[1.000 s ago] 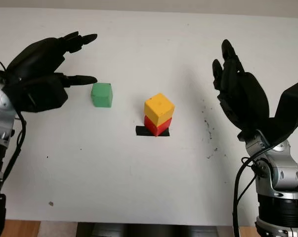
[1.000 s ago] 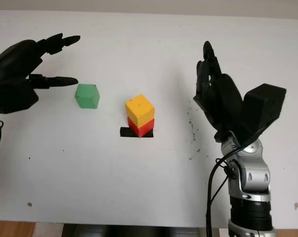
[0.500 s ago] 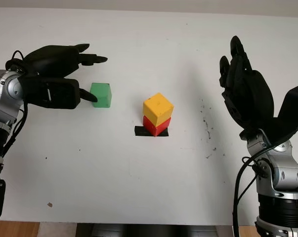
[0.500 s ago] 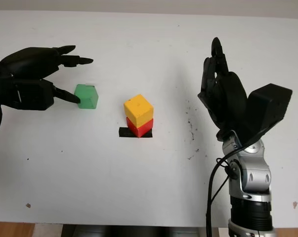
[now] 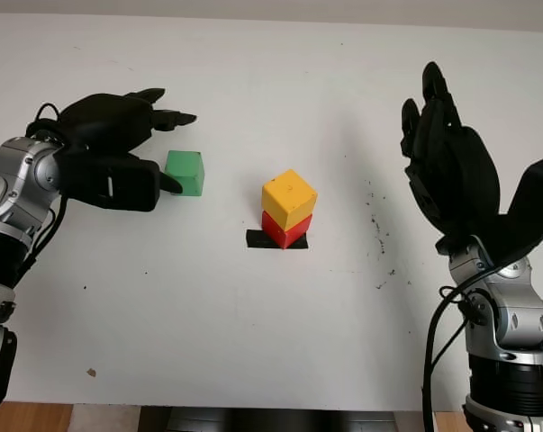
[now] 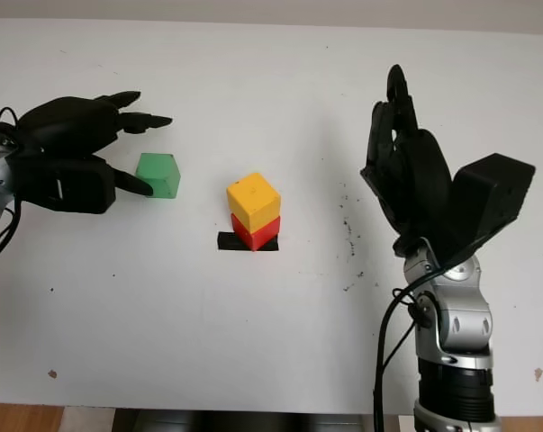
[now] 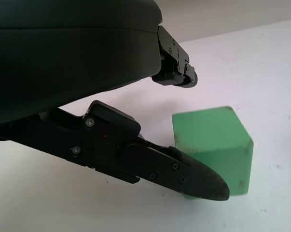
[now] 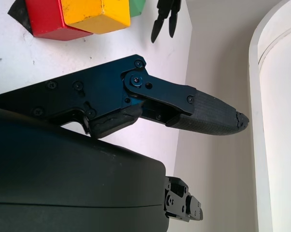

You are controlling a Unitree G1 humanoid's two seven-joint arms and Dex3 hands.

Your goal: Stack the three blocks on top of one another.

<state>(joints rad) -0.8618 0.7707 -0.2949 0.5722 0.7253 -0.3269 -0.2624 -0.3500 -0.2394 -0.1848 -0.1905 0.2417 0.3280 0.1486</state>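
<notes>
Blocks sit on a white table (image 5: 253,342): a yellow block (image 5: 289,198) stacked on a red block (image 5: 285,230) over a black tape mark (image 5: 256,239), with a green block (image 5: 185,172) alone nearby. Left hand (image 5: 118,153) is just beside the green block, open, not gripping it. Right hand (image 5: 447,166), raised well apart, is open and holds nothing.

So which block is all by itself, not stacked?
The green block. It sits alone on the table beside the left robot hand, while the yellow block sits on the red block.
</notes>
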